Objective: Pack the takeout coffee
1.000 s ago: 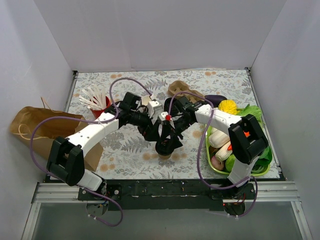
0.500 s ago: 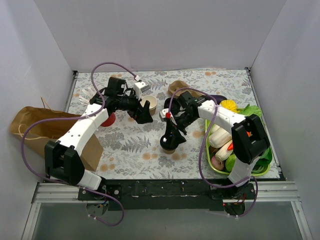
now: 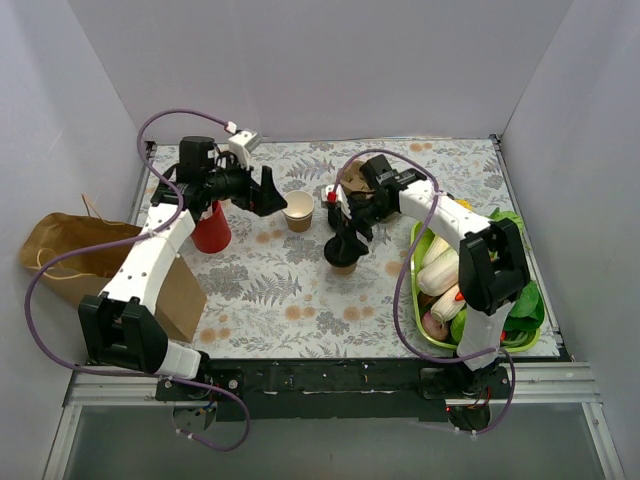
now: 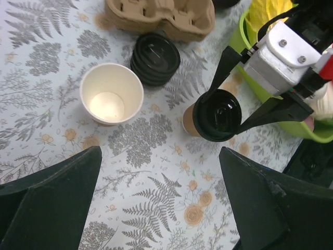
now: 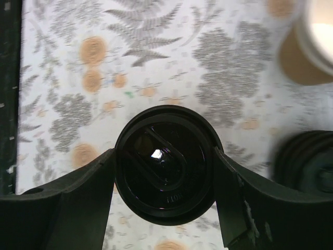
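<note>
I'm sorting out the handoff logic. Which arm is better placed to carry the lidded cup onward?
Right. The right claw is shut on the black lid sitting on the cup. The left claw hangs open and empty, off to the side of the uncapped cup.

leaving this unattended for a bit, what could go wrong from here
1. The right tool clamps only the rim of the black lid. If the lid isn't fully seated, a lift could pop it off or tip the cup beneath.
2. The open cup and the lid stack stand close by, so a sideways swing could knock them.
</note>
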Controlling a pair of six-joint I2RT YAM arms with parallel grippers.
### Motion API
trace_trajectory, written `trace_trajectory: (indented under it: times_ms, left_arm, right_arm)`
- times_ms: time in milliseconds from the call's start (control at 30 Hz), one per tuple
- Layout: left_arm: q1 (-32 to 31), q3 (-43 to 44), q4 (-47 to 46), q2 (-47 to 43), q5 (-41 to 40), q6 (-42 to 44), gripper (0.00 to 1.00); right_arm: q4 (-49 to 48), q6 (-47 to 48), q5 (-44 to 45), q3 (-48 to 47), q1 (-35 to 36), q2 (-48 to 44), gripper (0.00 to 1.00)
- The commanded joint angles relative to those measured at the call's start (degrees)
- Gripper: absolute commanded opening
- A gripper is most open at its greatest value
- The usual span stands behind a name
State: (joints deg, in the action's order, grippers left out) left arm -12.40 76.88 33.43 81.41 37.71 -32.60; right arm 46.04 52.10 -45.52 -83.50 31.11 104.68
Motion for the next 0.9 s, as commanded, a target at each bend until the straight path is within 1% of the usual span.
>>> trace_trajectory:
  times_ms: [0, 33, 67, 133, 167, 233, 367, 467, 500, 600, 733, 867]
  left_arm:
    - [6.7, -0.6, -7.1, -2.2, 3.9, -9.6, 0.98]
    - [9.6, -1.0, -8.6, -2.0, 6.4, -11.0, 0.98]
    - [10.8, -1.0, -9.3, -1.8, 7.4, -13.2, 0.98]
    - [12.3, -1.0, -10.6, -1.6, 9.6, -14.1, 0.98]
    - [14.3, -0.9, -10.8, -1.5, 10.2, -14.7, 0.98]
    - [15.6, -0.8, -11.3, -1.5, 10.8, -15.2, 0.98]
    - [16.1, 0.4, -10.4, -1.6, 11.4, -14.3, 0.98]
    - [16.2, 1.3, -10.3, -0.8, 11.9, -13.1, 0.98]
    - [16.0, 2.3, -10.3, -0.4, 12.4, -12.9, 0.98]
    - [15.7, 5.5, -9.4, 1.6, 12.8, -11.4, 0.98]
    - [14.7, 9.2, -7.6, 3.9, 11.9, -8.2, 0.98]
    - [14.7, 12.6, -6.8, 6.2, 10.5, -6.7, 0.98]
  right_arm:
    - [-1.5, -4.9, 2.2, -9.2, -2.5, 4.6, 0.4]
    - [-1.4, -5.9, 2.4, -11.3, -3.0, 6.1, 0.4]
    - [-1.5, -6.5, 2.4, -12.3, -3.4, 6.8, 0.4]
    - [-2.8, -7.5, 2.3, -13.3, -4.7, 8.0, 0.4]
    - [-3.3, -8.4, 2.2, -13.6, -4.9, 8.3, 0.4]
    - [-3.9, -8.5, 2.1, -14.3, -5.3, 9.0, 0.4]
    - [-2.8, -8.5, 2.1, -14.9, -5.4, 8.8, 0.4]
    - [-2.9, -9.2, 1.8, -12.2, -6.6, 6.7, 0.4]
    - [-3.7, -10.9, 1.7, -10.4, -7.9, 6.2, 0.4]
    - [-4.2, -12.4, 0.7, -9.0, -10.6, 4.7, 0.4]
    - [-3.9, -11.5, 1.5, -7.9, -14.8, 3.3, 0.39]
    - [-4.0, -10.4, 2.4, -7.2, -17.0, 2.7, 0.39]
